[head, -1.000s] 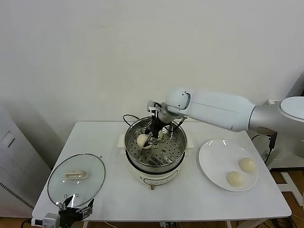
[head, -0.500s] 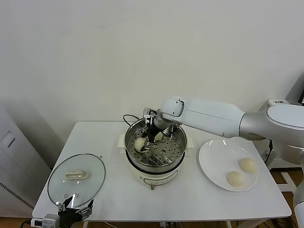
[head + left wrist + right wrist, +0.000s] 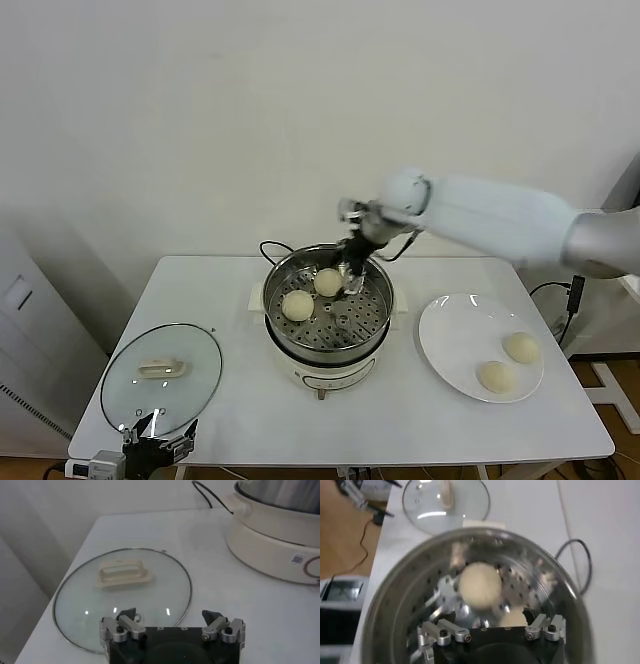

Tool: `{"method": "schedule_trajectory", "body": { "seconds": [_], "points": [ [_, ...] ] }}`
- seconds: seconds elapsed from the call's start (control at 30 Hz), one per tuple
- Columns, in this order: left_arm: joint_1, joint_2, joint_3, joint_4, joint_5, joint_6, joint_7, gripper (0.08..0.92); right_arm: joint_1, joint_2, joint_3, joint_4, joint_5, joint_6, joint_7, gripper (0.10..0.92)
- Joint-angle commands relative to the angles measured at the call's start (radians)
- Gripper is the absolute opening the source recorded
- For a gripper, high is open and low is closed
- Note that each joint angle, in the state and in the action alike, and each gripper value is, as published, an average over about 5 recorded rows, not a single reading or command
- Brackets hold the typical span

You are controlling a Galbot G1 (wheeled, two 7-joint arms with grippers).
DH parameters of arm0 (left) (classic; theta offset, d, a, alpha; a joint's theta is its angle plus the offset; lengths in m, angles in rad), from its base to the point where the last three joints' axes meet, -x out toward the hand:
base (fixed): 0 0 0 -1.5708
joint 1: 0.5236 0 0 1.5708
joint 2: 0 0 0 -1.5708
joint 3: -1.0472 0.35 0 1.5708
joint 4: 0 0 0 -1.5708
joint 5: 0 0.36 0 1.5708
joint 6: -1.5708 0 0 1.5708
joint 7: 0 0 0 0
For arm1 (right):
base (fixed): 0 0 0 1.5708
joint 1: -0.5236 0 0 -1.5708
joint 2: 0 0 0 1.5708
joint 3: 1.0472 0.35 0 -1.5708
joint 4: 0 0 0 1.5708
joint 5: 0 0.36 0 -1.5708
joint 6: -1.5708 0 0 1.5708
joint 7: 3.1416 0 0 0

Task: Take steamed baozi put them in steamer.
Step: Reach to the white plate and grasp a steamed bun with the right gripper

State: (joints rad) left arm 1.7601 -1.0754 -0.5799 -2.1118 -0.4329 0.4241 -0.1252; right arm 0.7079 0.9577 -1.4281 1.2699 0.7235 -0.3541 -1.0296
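Observation:
The steamer (image 3: 325, 345) stands mid-table with two baozi on its perforated tray, one at the left (image 3: 297, 305) and one toward the back (image 3: 328, 282). Two more baozi (image 3: 520, 347) (image 3: 496, 376) lie on the white plate (image 3: 450, 345) to its right. My right gripper (image 3: 352, 275) is open and empty over the steamer's back right part. In the right wrist view it (image 3: 489, 615) hangs above the tray with one baozi (image 3: 480, 585) ahead of it and another (image 3: 512, 620) partly hidden under it. My left gripper (image 3: 150, 440) is open and parked at the table's front left.
The glass lid (image 3: 160, 375) with its white handle lies flat at the front left; in the left wrist view the lid (image 3: 150, 595) sits just ahead of the left gripper (image 3: 169, 615). A black cord (image 3: 272, 247) runs behind the steamer.
My right gripper has let go of the baozi at the tray's left, then risen and drawn back to the right. The left arm has not moved.

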Motion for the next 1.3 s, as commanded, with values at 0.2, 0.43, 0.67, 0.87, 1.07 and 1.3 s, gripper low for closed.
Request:
{"method": "schedule_trajectory", "body": {
  "seconds": [0.2,0.43,0.67,0.87,1.07,1.3],
  "points": [
    [0.006,-0.002,0.002,-0.010,0.001,0.001,0.001,0.823,0.090,-0.413,-0.039,0.052,-0.322,0.214,-0.273,0.823],
    [0.016,0.001,-0.007,-0.019,0.002,0.003,0.000,0.823,-0.133,-0.478,0.116,0.013,-0.510,0.295,-0.302,0.823],
    [0.023,-0.003,-0.011,-0.018,0.004,0.002,0.000,0.823,-0.327,-0.481,0.270,-0.032,-0.617,0.350,-0.295,0.823],
    [0.020,-0.005,-0.008,-0.015,0.005,0.003,0.000,0.823,-0.519,-0.473,0.412,-0.065,-0.684,0.380,-0.278,0.823],
    [0.021,-0.007,-0.005,-0.014,0.009,0.004,0.000,0.823,-0.608,-0.455,0.497,-0.091,-0.735,0.399,-0.255,0.823],
    [0.025,-0.011,-0.005,-0.012,0.012,0.002,0.000,0.823,-0.683,-0.419,0.558,-0.130,-0.774,0.424,-0.239,0.823]
  ]
}}
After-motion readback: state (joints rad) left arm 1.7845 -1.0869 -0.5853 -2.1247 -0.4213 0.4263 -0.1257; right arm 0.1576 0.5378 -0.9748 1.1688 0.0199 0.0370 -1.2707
